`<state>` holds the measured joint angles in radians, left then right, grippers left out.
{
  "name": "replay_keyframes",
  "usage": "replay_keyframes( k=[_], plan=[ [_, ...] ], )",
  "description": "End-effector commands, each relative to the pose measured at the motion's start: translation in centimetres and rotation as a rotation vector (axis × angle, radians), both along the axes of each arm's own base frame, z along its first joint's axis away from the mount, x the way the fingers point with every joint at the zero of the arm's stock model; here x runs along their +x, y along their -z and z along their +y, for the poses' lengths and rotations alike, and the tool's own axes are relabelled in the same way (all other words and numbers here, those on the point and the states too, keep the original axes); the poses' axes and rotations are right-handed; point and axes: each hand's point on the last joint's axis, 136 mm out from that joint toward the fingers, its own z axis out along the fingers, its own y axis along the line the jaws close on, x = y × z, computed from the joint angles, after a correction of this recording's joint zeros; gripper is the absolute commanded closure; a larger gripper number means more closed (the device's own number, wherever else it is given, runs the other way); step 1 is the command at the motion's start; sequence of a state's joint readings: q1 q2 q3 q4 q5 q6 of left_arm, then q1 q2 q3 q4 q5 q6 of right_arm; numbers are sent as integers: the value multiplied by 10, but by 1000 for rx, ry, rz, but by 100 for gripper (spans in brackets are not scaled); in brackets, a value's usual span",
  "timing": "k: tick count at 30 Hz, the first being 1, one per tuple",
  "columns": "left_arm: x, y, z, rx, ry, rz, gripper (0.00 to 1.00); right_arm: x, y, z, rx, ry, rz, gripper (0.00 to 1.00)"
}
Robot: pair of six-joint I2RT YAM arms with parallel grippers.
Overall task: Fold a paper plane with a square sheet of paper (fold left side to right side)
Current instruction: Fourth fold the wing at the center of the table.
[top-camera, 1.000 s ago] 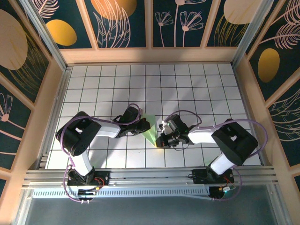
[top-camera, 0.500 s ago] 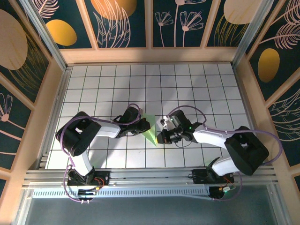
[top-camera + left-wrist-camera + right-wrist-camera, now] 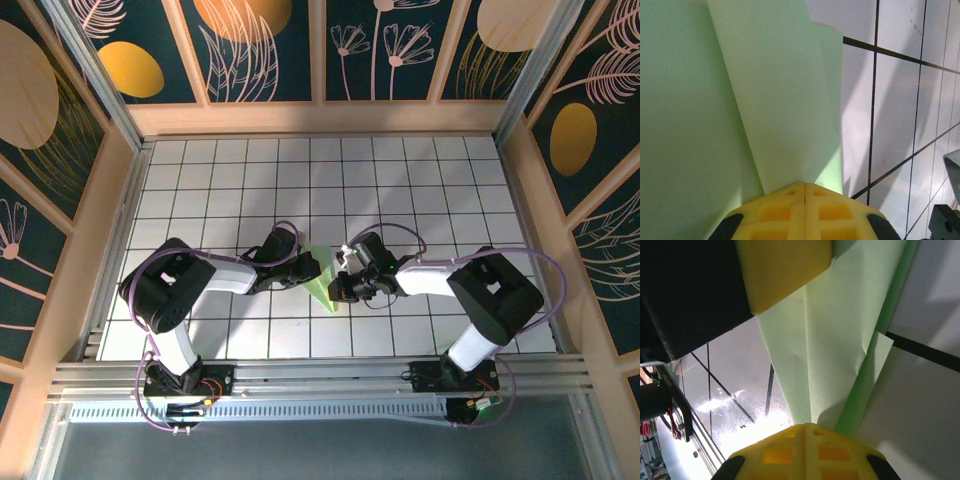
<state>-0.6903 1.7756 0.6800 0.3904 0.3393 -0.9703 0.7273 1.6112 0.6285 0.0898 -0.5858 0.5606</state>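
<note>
The pale green sheet of paper [image 3: 324, 289] lies folded into a slim pointed wedge on the grid table between my two arms, its point toward the near edge. My left gripper [image 3: 309, 268] is shut, its yellow tips [image 3: 805, 186] resting on the paper's layered flaps [image 3: 780, 100] from the left. My right gripper [image 3: 341, 288] is shut too, its tips [image 3: 805, 427] pressed on the paper [image 3: 835, 340] near the narrow end, beside a raised darker green fold [image 3: 875, 370]. The left gripper's yellow finger [image 3: 785, 270] shows at the top of the right wrist view.
The white grid table [image 3: 400, 180] stretches behind the arms, walled by wooden panels [image 3: 320, 118] at the back and both sides. A metal rail [image 3: 320, 375] carrying both arm bases runs along the near edge.
The right arm's elbow swung out to the right and came back in. Its gripper shifted slightly away from the near edge along the paper. The left arm stayed put.
</note>
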Motion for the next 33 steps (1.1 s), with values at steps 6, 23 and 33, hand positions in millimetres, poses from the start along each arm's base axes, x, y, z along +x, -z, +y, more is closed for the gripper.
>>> replay_keyframes(
  k=[6,23,33],
  plan=[
    [-10,22,17,101,-17,59,100,0,16,-7,-51,26,22,100],
    [13,14,14,102,-38,-6,98,-14,53,-39,-280,33,55,100],
    [43,8,30,93,-87,-51,98,-22,68,-49,-364,-1,65,100]
  ],
)
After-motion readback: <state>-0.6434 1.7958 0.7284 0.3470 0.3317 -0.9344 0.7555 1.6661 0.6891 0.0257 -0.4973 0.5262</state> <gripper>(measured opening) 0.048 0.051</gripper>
